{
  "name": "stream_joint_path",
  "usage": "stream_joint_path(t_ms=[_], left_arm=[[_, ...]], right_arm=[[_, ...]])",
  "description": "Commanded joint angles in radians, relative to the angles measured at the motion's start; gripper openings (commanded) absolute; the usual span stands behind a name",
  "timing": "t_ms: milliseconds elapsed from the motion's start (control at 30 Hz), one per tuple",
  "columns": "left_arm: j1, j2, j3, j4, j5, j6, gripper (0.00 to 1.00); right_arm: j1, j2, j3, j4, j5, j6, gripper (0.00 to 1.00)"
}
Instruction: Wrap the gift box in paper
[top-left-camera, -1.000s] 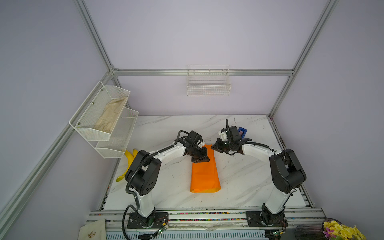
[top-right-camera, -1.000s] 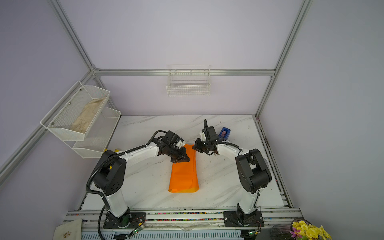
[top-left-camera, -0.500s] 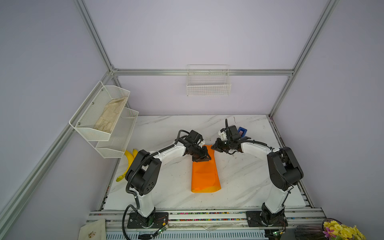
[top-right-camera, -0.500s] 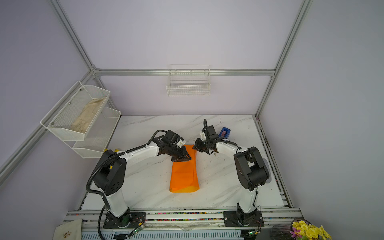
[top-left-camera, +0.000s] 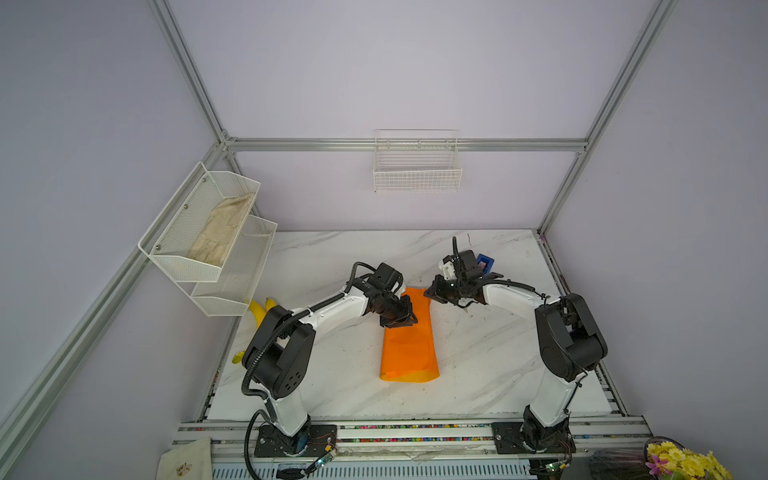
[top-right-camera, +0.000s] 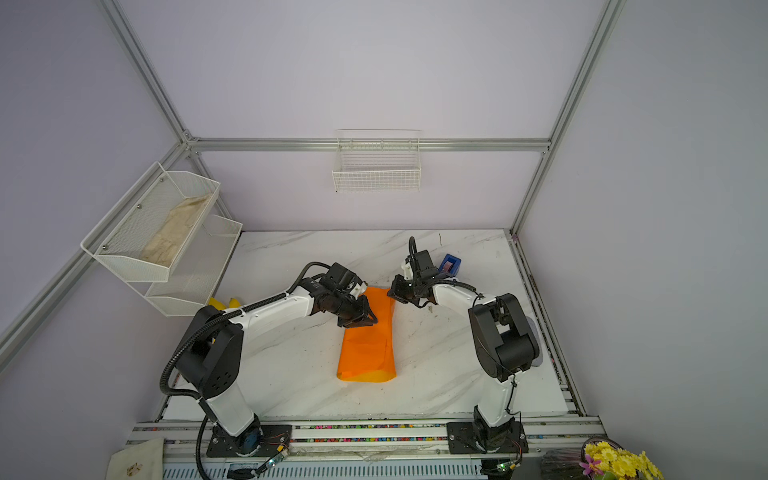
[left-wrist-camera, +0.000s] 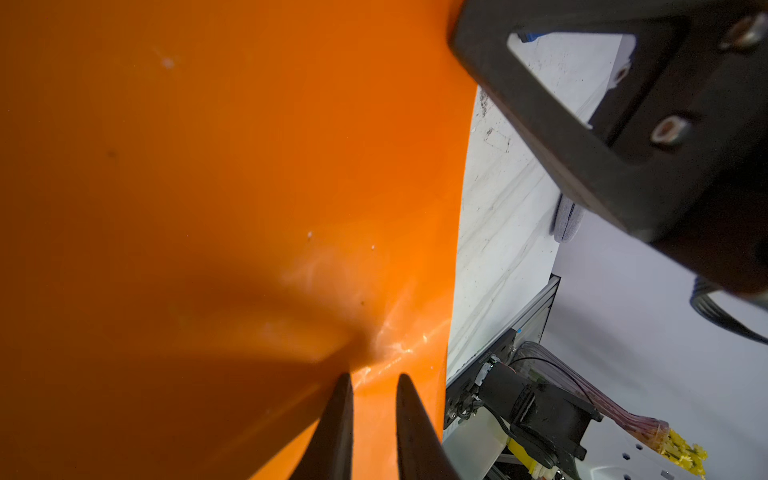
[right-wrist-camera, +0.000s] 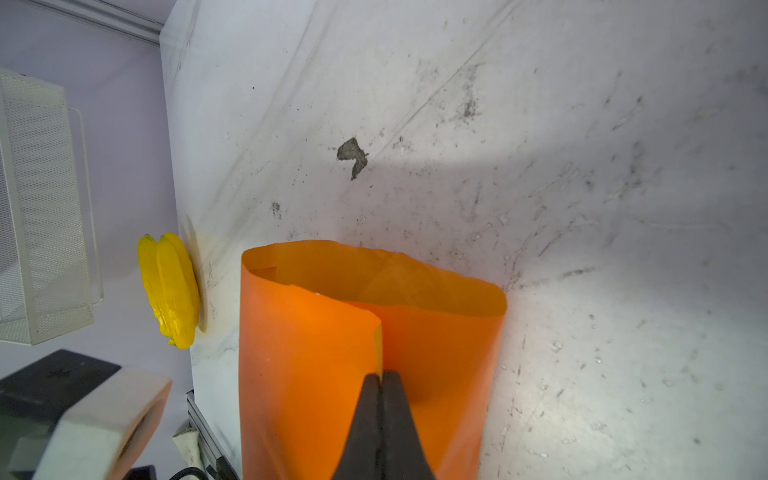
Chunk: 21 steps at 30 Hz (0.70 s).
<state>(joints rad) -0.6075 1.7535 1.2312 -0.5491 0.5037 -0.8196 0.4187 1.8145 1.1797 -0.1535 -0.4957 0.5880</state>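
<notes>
Your stock, counted in both top views:
- one paper (top-left-camera: 409, 349), centre
- two grippers: left gripper (top-left-camera: 402, 322) at its 11 o'clock, right gripper (top-left-camera: 427, 292) at 1 o'clock
- one blue tape dispenser (top-left-camera: 484, 262), 1 o'clock
- one bunch of bananas (top-left-camera: 258, 309), 9 o'clock
- one wire basket (top-left-camera: 417, 178), 12 o'clock
- one two-tier mesh shelf (top-left-camera: 183, 262), 10 o'clock, with one cloth (top-left-camera: 220, 230)
- one bunch of flowers (top-left-camera: 685, 461), 5 o'clock

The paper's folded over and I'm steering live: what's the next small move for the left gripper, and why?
Probably lift the left gripper clear of the paper. Its jaws stand slightly apart with nothing pinched, while the right gripper is shut on the overlapping edge, so the fold looks held.
</notes>
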Motion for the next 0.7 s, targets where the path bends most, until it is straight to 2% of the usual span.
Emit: stream_joint_path(t_ms=[0, 133, 233, 433, 667], left_arm=[[-0.005, -0.019, -0.044, -0.055, -0.038, 0.005, 0.21], [-0.012, 0.002, -0.05, -0.053, -0.028, 0.005, 0.22], [-0.015, -0.004, -0.046, -0.055, -0.031, 0.007, 0.27], [-0.019, -0.004, -0.05, -0.053, -0.021, 0.008, 0.28], [-0.025, 0.025, -0.103, -0.018, -0.001, 0.005, 0.21]], right_arm=[[-0.011, 0.01, 0.032, 0.005, 0.05, -0.02, 0.0], [-0.009, 0.016, 0.046, 0.001, 0.049, -0.02, 0.0], [-0.01, 0.021, 0.064, -0.007, 0.05, -0.027, 0.0], [-0.01, 0.035, 0.068, -0.013, 0.067, -0.027, 0.0], [-0.01, 0.018, 0.056, -0.052, 0.112, -0.045, 0.0]])
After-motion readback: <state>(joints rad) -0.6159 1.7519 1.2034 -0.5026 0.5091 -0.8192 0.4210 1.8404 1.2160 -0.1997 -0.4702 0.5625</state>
